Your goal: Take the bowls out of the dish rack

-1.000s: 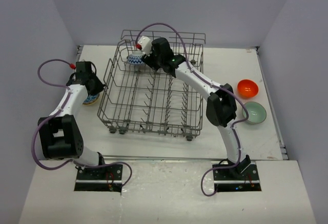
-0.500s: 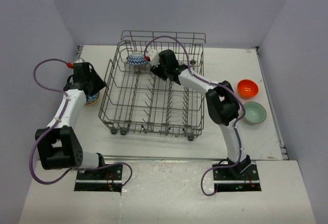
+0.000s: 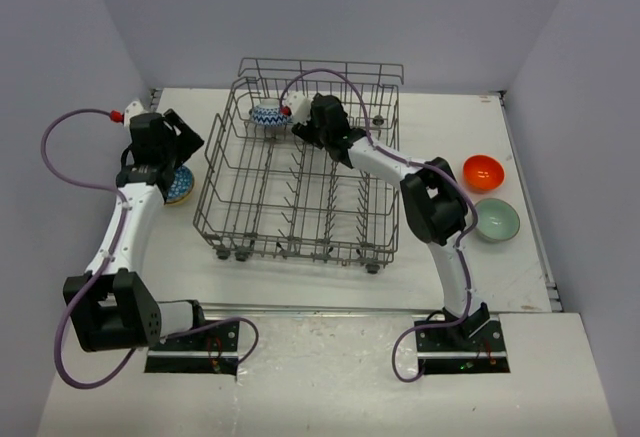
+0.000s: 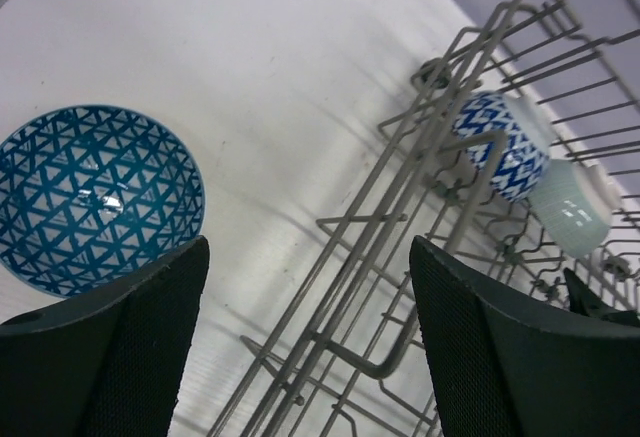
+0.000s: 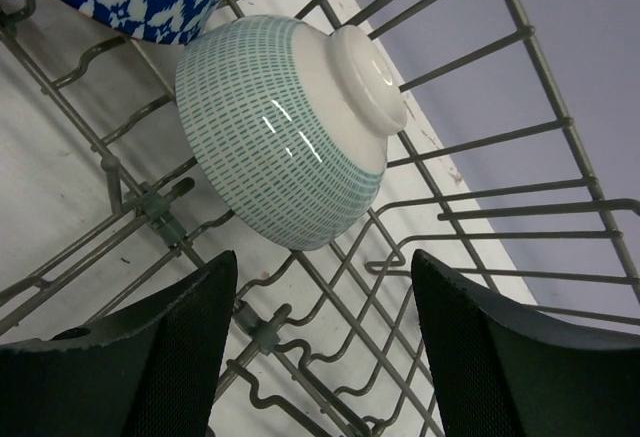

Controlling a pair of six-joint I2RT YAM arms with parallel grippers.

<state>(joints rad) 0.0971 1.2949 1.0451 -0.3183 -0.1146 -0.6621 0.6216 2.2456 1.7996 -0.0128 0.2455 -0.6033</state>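
The grey wire dish rack (image 3: 300, 192) fills the middle of the table. In its back left corner a blue-and-white bowl (image 3: 266, 115) lies on its side, also seen as the blue-and-white bowl (image 4: 500, 142) from the left wrist. Beside it a pale mint bowl (image 5: 290, 147) leans on the tines, foot up. My right gripper (image 5: 325, 347) stands open just short of it, inside the rack. A blue triangle-patterned bowl (image 4: 95, 197) sits upright on the table left of the rack. Above and beside it my left gripper (image 4: 310, 357) is open and empty.
An orange-red bowl (image 3: 483, 171) and a pale mint bowl (image 3: 497, 219) stand on the table at the right, outside the rack. The rack's tall wire sides (image 4: 400, 237) lie close to my left gripper. Walls close the table on three sides.
My left gripper opened, let go of the blue triangle-patterned bowl on the table and rose away from it. My right gripper came lower and shifted slightly away from the rack's back left bowls.
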